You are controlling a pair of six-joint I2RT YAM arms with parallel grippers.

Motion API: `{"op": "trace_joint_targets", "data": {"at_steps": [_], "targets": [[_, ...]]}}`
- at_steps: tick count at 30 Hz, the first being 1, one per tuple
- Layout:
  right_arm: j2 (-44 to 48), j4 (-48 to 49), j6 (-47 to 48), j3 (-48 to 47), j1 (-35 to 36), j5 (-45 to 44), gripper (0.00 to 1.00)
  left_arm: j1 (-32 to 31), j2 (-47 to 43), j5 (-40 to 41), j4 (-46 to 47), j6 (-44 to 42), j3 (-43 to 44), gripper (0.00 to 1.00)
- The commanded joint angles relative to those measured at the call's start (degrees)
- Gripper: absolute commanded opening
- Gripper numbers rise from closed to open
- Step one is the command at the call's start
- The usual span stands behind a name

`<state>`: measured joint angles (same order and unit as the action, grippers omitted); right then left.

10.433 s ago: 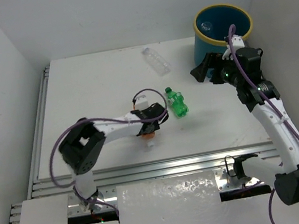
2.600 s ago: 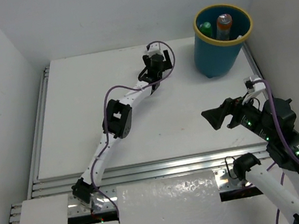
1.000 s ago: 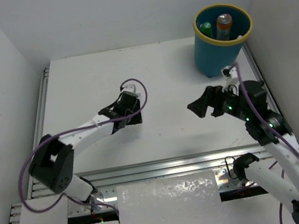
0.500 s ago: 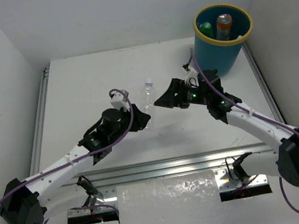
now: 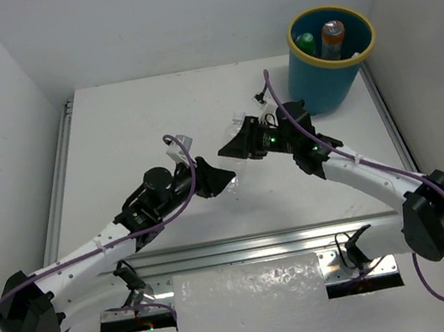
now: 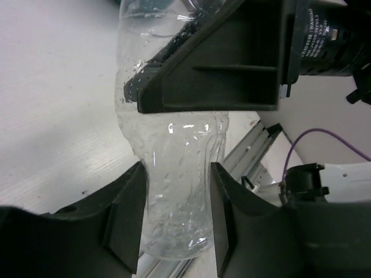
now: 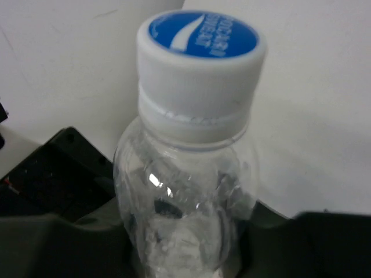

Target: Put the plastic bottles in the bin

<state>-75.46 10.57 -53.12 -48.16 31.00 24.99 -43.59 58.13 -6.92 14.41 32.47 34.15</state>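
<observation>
Centre frame: your left gripper (image 5: pixel 220 179) clamps the clear bottle (image 6: pixel 174 174) low on its body, roughly horizontal; right gripper (image 5: pixel 236 146) straddles its shoulder, grip unclear. The bin (image 5: pixel 320 90) sits upper right, nearer the right gripper.

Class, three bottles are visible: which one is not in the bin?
The white-capped clear bottle: the left gripper grips it, and the right gripper flanks it. The green bottle and the orange bottle sit inside the teal bin.

Left arm's fingers (image 5: pixel 219 180) and right arm's fingers (image 5: pixel 233 149) are apart along the bottle.
</observation>
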Motion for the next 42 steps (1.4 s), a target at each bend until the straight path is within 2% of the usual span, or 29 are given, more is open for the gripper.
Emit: {"op": "trace_joint_targets", "data": {"at_steps": [1,2,3,4,5,6,7,8,9,11,13,14,16,19,20,23,26,28,31,32,37,40,42], "targets": [[0.14,3.76,-0.4,-2.29,0.2,-0.47,0.2,-0.62,-0.21,-0.82,3.79,0.49,0.39,0.0],[0.31,3.76,-0.49,-2.29,0.11,-0.21,0.09,-0.62,-0.12,0.14,3.08,0.32,1.0,0.01],[0.4,3.5,-0.58,-2.37,0.11,0.05,0.0,-0.62,-0.03,3.02,0.9,0.14,1.53,0.14],[0.49,3.23,-0.4,-2.64,0.11,0.14,0.0,-0.62,0.05,4.62,-0.69,0.05,2.14,0.25],[0.84,2.71,0.64,-3.07,0.2,0.06,0.0,-0.62,0.14,6.29,-2.44,-0.12,4.06,0.4],[1.02,-0.25,1.78,-3.86,0.02,-0.64,0.0,-0.62,0.23,10.74,-6.64,-0.21,5.47,0.66],[1.19,-2.72,3.45,-6.83,-0.07,-2.13,0.0,-0.62,0.14,12.87,-9.46,-0.21,6.79,0.74],[1.45,-5.44,8.16,-8.86,-0.33,-6.14,0.0,-0.62,-0.03,15.24,-16.28,-0.13,10.2,0.8],[1.54,-11.39,10.47,-11.58,-1.03,-8.45,0.0,-0.62,-0.38,20.49,-20.18,0.14,12.06,0.82],[1.81,-16.78,17.4,-19.05,-2.17,-13.45,0.0,-0.62,-2.4,25.61,-31.04,1.36,16.81,0.88],[1.28,-22.68,20.76,-26.96,-5.41,-20.14,0.0,-0.62,-5.02,32.56,-37.67,2.07,19.45,0.89],[-0.02,-25.57,23.74,-29.51,-8.13,-24.07,0.0,-0.62,-5.83,36.5,-44.67,3.64,21.99,0.89],[-1.96,-27.61,28.48,-36.78,-10.95,-28.22,0.0,-0.62,-7.93,38.11,-51.81,3.83,24.63,0.89],[-7.23,-26.74,35.26,-44.44,-14.82,-38.57,0.0,-0.62,-9.08,37.51,-55.27,1.64,24.74,0.89],[-8.9,-24.56,40.15,-46.04,-15.53,-41.49,0.0,-0.62,-9.0,37.16,-57.2,0.59,24.47,0.89],[-15.4,-20.78,47.9,-52.28,-18.87,-51.07,0.0,-0.62,-8.47,33.73,-57.66,-3.53,21.32,0.86],[-20.85,-7.64,59.59,-55.72,-20.63,-58.64,0.0,-0.44,-11.1,32.68,-51.45,-4.96,14.38,0.87],[-26.19,-4.69,65.05,-60.52,-21.68,-61.54,0.01,-0.35,-11.46,29.16,-51.42,-5.75,15.59,0.86],[-31.92,-6.43,65.17,-68.61,-24.06,-63.58,0.01,2.18,-13.65,28.55,-48.43,-6.8,13.49,0.87],[-34.38,-6.96,64.21,-69.6,-24.58,-63.23,0.02,4.37,-13.66,27.23,-47.73,-7.33,13.31,0.87],[-37.56,-10.65,61.13,-72.07,-26.78,-61.91,0.05,4.75,-10.85,23.09,-47.02,-8.47,13.13,0.87],[-37.57,-16.18,55.08,-72.16,-27.93,-57.96,0.22,4.75,-10.32,22.12,-47.11,-8.91,13.31,0.87],[-37.39,-18.38,53.57,-71.63,-28.89,-56.2,0.25,4.83,-10.75,21.95,-46.85,-9.0,13.22,0.87]]}}
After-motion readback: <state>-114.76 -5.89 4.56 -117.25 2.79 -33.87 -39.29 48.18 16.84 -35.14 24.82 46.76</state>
